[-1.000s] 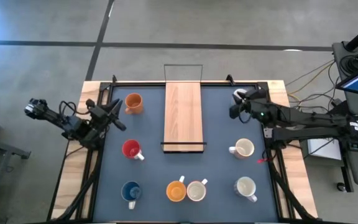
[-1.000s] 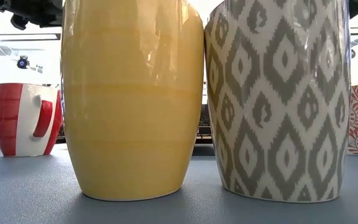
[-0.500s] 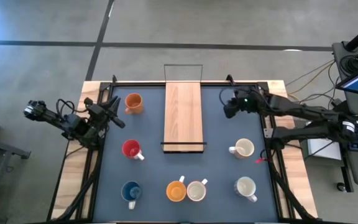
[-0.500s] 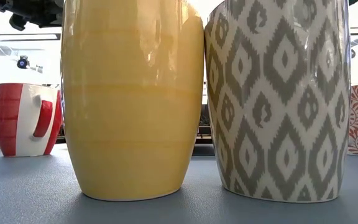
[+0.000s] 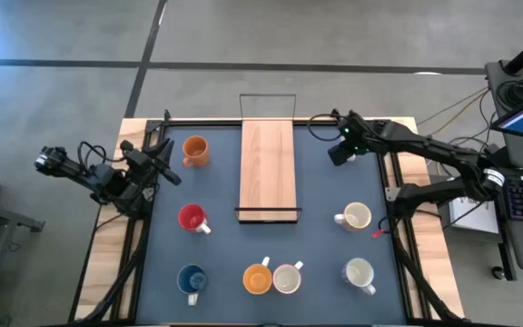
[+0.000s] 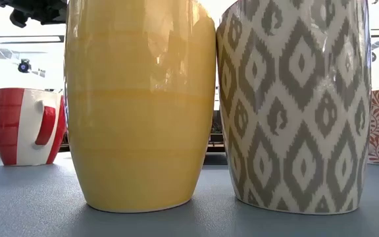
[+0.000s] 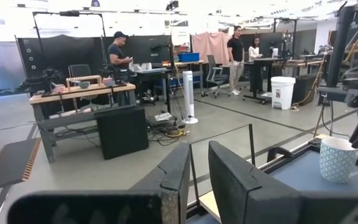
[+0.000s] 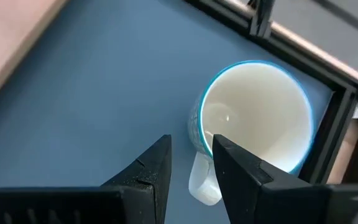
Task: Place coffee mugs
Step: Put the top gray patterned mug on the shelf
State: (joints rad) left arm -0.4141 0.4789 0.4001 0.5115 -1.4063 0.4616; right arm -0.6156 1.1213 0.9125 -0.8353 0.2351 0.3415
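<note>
1. Coffee mugs (image 5: 359, 216) stand upright on the table (image 5: 216, 250). Its top is a flat, matte dark-blue mat framed by black rails and pale wood edging.
2. A long wooden board (image 5: 268, 168) with a light, straight grain lies down the middle of the mat. A thin wire frame (image 5: 268, 102) stands at its far end.
3. The left gripper (image 5: 172, 174) hovers at the mat's left side, near the far orange mug (image 5: 194, 150) and the red mug (image 5: 191, 218), touching neither. Its fingers stand a narrow slit apart and hold nothing.
4. The right gripper (image 8: 191, 140) hangs over the far right corner, directly above the blue-rimmed mug (image 8: 253, 112). This mug is round with a glossy white inside. The fingers are parted and grip nothing. The mug's white handle shows in the gap between the tips — whether they touch it cannot be told.
5. Along the near edge stand a blue mug (image 5: 191, 279), then a touching pair, then a cream mug (image 5: 360, 272) to the right.
6. The pair, seen from table height: a yellow-orange mug (image 6: 140, 105), smooth and glossy with faint bands, and a diamond-patterned mug (image 6: 295, 105) in grey on white. Their sides meet near the rim — the red mug behind them shows white vertical stripes.
</note>
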